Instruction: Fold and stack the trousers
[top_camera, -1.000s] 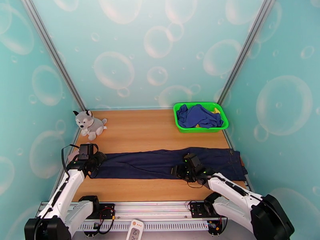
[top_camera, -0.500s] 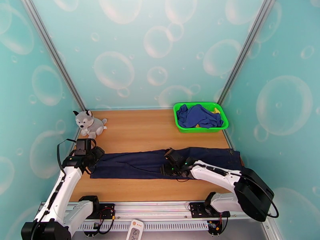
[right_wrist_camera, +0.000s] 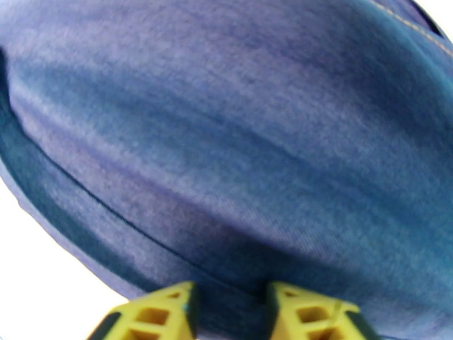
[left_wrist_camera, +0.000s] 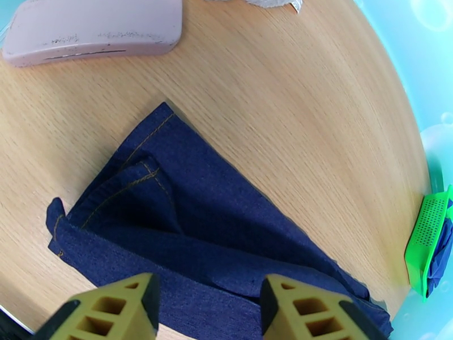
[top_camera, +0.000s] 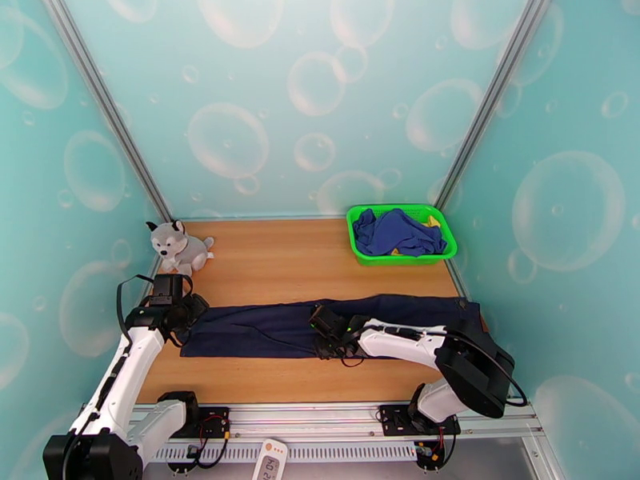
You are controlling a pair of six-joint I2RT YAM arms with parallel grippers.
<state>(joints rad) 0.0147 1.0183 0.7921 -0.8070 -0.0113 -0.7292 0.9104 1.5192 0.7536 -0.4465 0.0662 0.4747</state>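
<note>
The dark navy trousers (top_camera: 264,326) lie flat in a long strip across the table, waist at the right and leg hems at the left. My left gripper (top_camera: 190,314) hovers at the hem end. In the left wrist view it (left_wrist_camera: 206,307) is open above the folded-over hems with orange stitching (left_wrist_camera: 136,182). My right gripper (top_camera: 317,330) sits low over the middle of the legs. The right wrist view puts it (right_wrist_camera: 226,318) open, very close to the denim (right_wrist_camera: 226,137), near the cloth's front edge.
A green basket (top_camera: 364,254) holding a royal-blue garment (top_camera: 396,232) stands at the back right. A plush husky (top_camera: 178,247) sits at the back left. A pale pink flat object (left_wrist_camera: 93,24) lies beyond the hems. Bare wood (top_camera: 272,258) stretches behind the trousers.
My right gripper has slid left along the trousers, from near the thigh part to the middle of the legs. The left gripper shifted slightly back at the hem end.
</note>
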